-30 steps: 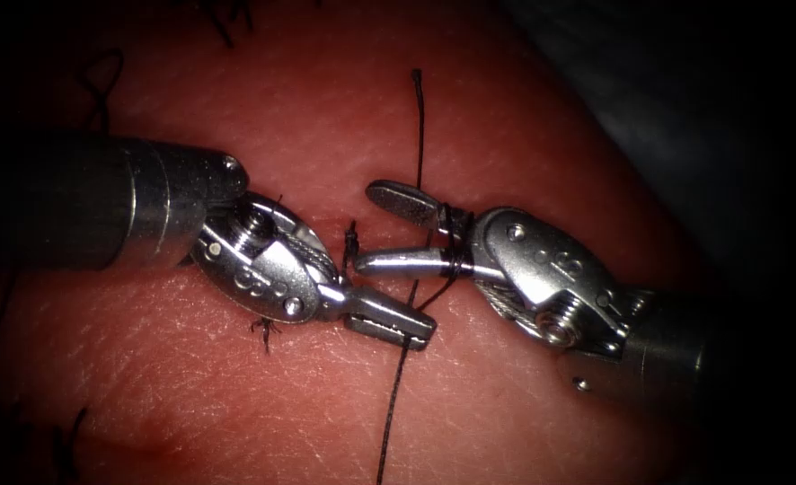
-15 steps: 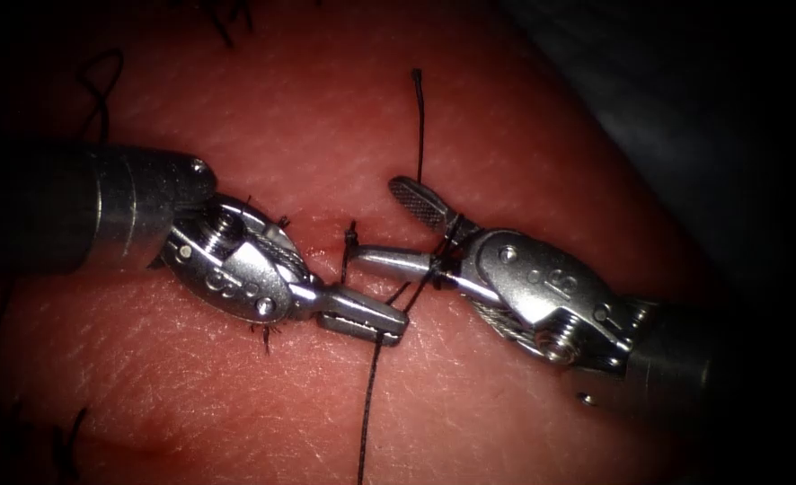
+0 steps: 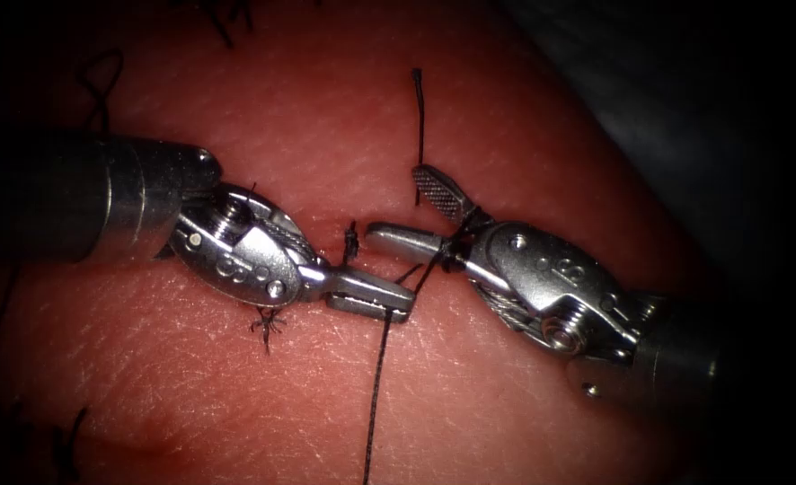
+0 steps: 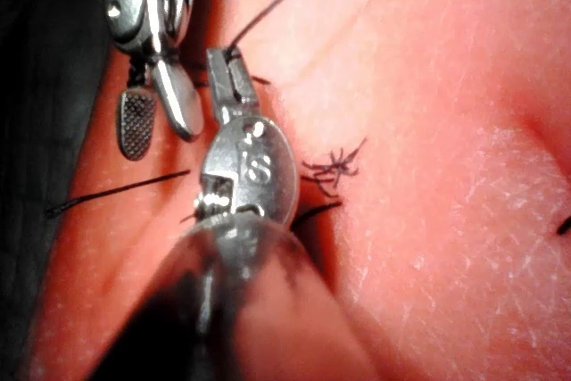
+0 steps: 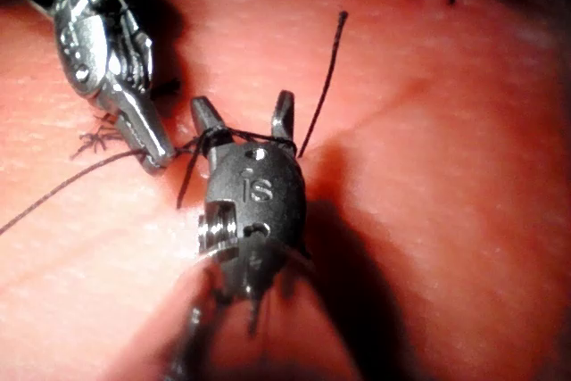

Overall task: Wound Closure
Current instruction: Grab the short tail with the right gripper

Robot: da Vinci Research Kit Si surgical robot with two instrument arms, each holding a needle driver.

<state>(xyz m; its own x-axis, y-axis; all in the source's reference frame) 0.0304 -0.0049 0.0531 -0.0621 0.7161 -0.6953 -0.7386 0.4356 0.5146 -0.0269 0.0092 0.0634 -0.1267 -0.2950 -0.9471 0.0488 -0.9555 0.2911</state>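
- Two steel needle-driver tools meet over the cut in the reddish, skin-textured tissue (image 3: 506, 117); the cut reads as a faint crease running between their tips.
- The left arm's end effector (image 3: 389, 304) is clamped flat on the thin black thread (image 3: 375, 395), which drops from its tip toward the lower edge of the endoscope view. Gripping there probably keeps that long strand taut and steerable.
- The right arm's end effector (image 3: 407, 211) stands wide, one jaw angled up and the other pointing left, holding nothing between the pads. Black turns of thread sit wound around the base of its jaws, just ahead of the hinge; the right wrist view shows them crossing both jaws, which suggests a loop for a knot carried on the open tool.
- A short free thread end (image 3: 419, 117) rises from beside the upper jaw, lying on the tissue on the cut's far side, close enough for the open jaws to reach, in my judgement.
- A small dark finished knot (image 3: 265, 325) with frayed tails sits on the tissue just below the left tool.
- I cannot make out a needle.
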